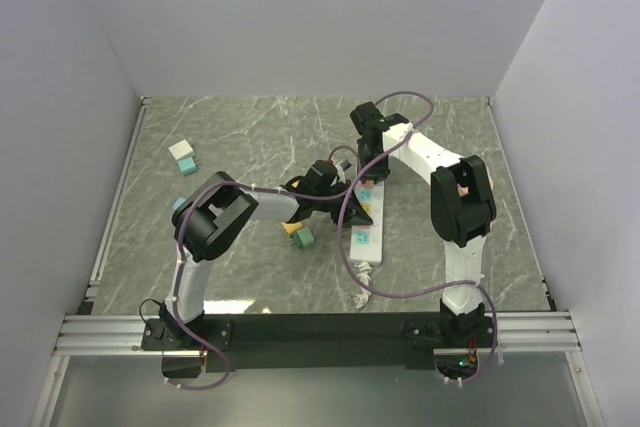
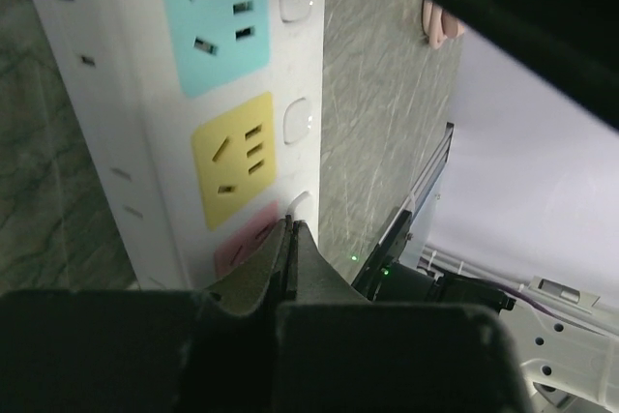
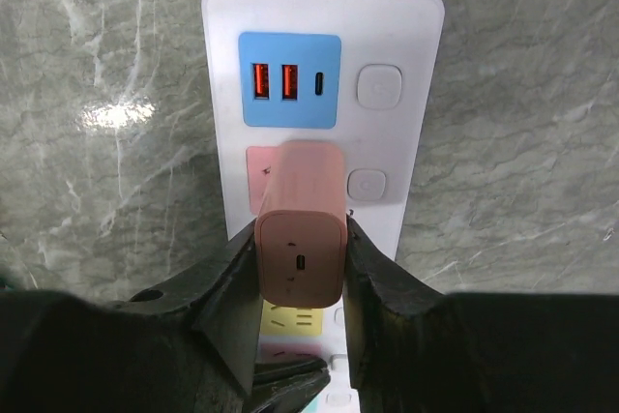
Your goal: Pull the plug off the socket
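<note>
Right jaws: clamped on the pink plug (image 3: 300,229), one finger on each side.
Left jaws: pressed together with nothing between them; tips on the socket (image 2: 116,94) by a pink outlet.
Plug: over the socket's pink outlet, just below the blue USB panel (image 3: 290,79); cannot tell whether it is seated.
Socket: flat on the grey worktop (image 1: 250,137), near its middle, between both arms.

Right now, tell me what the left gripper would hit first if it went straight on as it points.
The socket: the left gripper, jaws shut, points at its pink outlet, next to the yellow outlet. It looks almost touching, though depth is unclear.
</note>
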Controlling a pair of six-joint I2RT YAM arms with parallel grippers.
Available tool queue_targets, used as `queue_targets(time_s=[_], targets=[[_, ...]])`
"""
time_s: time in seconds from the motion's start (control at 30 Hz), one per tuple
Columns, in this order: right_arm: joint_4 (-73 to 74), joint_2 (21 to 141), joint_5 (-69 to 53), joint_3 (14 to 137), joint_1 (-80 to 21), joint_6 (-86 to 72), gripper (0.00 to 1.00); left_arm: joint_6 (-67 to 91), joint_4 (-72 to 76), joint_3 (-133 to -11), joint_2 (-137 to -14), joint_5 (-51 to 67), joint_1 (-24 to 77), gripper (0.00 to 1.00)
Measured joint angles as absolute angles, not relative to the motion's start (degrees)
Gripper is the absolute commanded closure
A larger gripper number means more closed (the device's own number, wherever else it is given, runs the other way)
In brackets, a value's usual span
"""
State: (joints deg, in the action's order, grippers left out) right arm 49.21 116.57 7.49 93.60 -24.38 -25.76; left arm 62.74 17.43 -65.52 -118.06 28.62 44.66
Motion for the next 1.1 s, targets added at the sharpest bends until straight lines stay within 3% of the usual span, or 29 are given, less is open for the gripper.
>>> queue_targets(time_s=[0.3, 0.67, 0.8, 1.1], targets=[[51.18, 115.50, 7.25, 95.07, -24.38, -25.78, 1.00, 63.31, 20.80, -65.69, -119.70, 29.45, 44.66, 1.00], [48.66, 103.42, 2.22, 96.88, -22.81, -26.83, 1.00, 62.19, 22.02, -65.04, -118.98, 28.93, 44.62, 0.99], [41.58, 102.13, -6.52, 91.92, -19.94, -28.16, 1.00, 58.87, 13.08, -64.62, -112.90, 24.45, 44.53, 1.00], [26.65, 109.62, -23.68, 88.75, -19.14, -34.20, 1.00, 53.32, 2.28, -64.75, -85.10, 18.37, 38.20, 1.00]])
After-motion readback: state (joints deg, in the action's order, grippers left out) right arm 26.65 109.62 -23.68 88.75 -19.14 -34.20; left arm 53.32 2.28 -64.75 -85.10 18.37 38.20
